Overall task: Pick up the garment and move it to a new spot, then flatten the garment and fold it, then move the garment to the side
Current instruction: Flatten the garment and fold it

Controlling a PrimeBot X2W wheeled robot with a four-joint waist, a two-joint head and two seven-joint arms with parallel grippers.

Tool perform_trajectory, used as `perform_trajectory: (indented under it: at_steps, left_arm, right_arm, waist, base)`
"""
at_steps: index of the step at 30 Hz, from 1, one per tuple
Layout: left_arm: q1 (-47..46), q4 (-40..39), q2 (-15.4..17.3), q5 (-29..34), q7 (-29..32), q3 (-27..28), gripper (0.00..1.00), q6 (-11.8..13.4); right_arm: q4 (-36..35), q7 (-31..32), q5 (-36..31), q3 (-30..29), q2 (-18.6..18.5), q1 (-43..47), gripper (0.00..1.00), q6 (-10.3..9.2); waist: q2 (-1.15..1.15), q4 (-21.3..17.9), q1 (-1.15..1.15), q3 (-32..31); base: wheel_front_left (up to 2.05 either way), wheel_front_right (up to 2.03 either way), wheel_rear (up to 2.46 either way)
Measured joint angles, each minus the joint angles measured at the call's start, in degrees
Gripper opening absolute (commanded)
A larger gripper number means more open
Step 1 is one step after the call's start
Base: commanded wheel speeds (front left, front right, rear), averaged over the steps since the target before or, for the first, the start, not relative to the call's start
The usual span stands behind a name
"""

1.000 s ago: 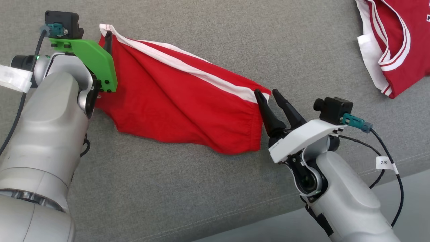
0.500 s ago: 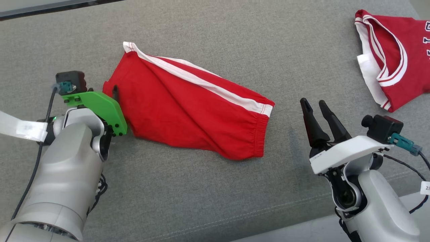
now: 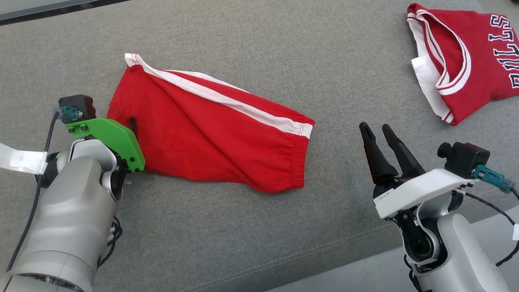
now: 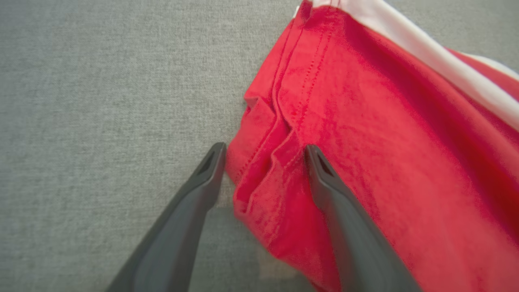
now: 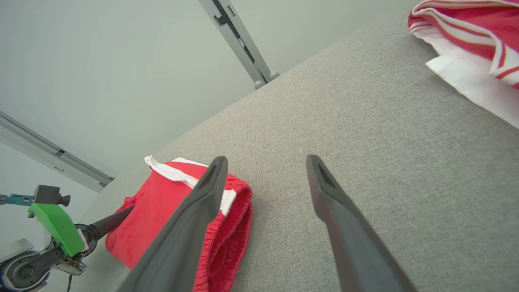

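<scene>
Left gripper (image 4: 264,148): jaws stood wide apart with nothing clamped. They straddled the hem edge of the red shorts (image 3: 211,134), one finger over the cloth and the other over the grey cushion (image 3: 243,227) just beside it.
Left contact: whether the fingers pressed on the cloth could not be told.
Right gripper (image 3: 375,127): jaws apart and empty, bare cushion between them.
Shorts: lay on the cushion, reaching from the left jaws toward the right; the waistband end was near the right fingers but apart from them.
Red jersey (image 3: 466,61): beyond the right jaws, well apart.
</scene>
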Motion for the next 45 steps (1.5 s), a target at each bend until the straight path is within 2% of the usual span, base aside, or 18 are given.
perform_trajectory:
  at_steps: [3, 4, 5, 19, 29, 36, 41, 45]
  left_arm:
    - [0.47, -0.03, -0.03, 0.01, 0.86, -0.53, 0.28, -1.07]
    - [0.57, -0.03, -0.08, 0.01, 0.92, -0.57, 0.05, -1.09]
    - [0.71, -0.02, -0.10, 0.01, 0.92, -0.66, 0.00, -1.20]
    - [6.62, -0.43, -1.71, -6.12, -10.34, 5.36, 0.00, -1.79]
    - [14.71, -4.55, -4.11, -8.43, -13.52, 8.72, 0.00, 0.04]
    - [21.98, -16.37, -3.55, -6.42, -13.71, 11.49, 0.00, 4.25]
    - [29.58, -27.00, -3.76, -5.25, -13.39, 10.79, 0.00, 7.66]
    - [35.27, -37.07, -2.77, -4.98, -11.56, 10.36, 0.00, 11.55]
  right_arm:
    - [-0.47, 0.55, -0.05, -0.22, 0.33, 0.64, 1.00, 0.00]
    - [-0.58, 0.65, -0.10, -0.27, 0.46, 0.64, 1.00, 0.00]
    - [-0.65, 0.74, -0.13, -0.29, 0.58, 0.65, 1.00, 0.00]
    - [-0.96, 0.71, -0.08, -1.40, 0.98, 3.22, 1.00, 0.00]
    - [-2.55, 3.68, -0.67, -3.91, 0.25, 7.25, 1.00, 0.00]
    - [-3.10, 7.89, -2.00, -4.36, -0.10, 7.69, 1.00, 0.00]
    - [-3.18, 10.89, -2.42, -3.67, -0.30, 7.37, 1.00, 0.00]
    - [-2.61, 12.51, -2.76, -2.74, -0.26, 5.74, 1.00, 0.00]
  waist:
    - [0.00, -0.30, 0.00, -0.12]
    - [0.00, -0.33, 0.00, -0.22]
    - [0.00, -0.36, 0.00, -0.33]
    - [0.00, 1.90, 0.00, -2.75]
    - [0.00, 6.08, 0.00, -5.26]
    - [0.00, 9.27, 0.00, -7.16]
    - [0.00, 10.48, 0.00, -8.40]
    - [0.00, 11.00, 0.00, -8.81]
  base:
    - [0.00, 0.00, 0.00]
    - [0.00, 0.00, 0.00]
    - [0.00, 0.00, 0.00]
    - [0.00, 0.00, 0.00]
    - [0.00, 0.00, 0.00]
    - [0.00, 0.00, 0.00]
    - [0.00, 0.00, 0.00]
    - [0.00, 0.00, 0.00]
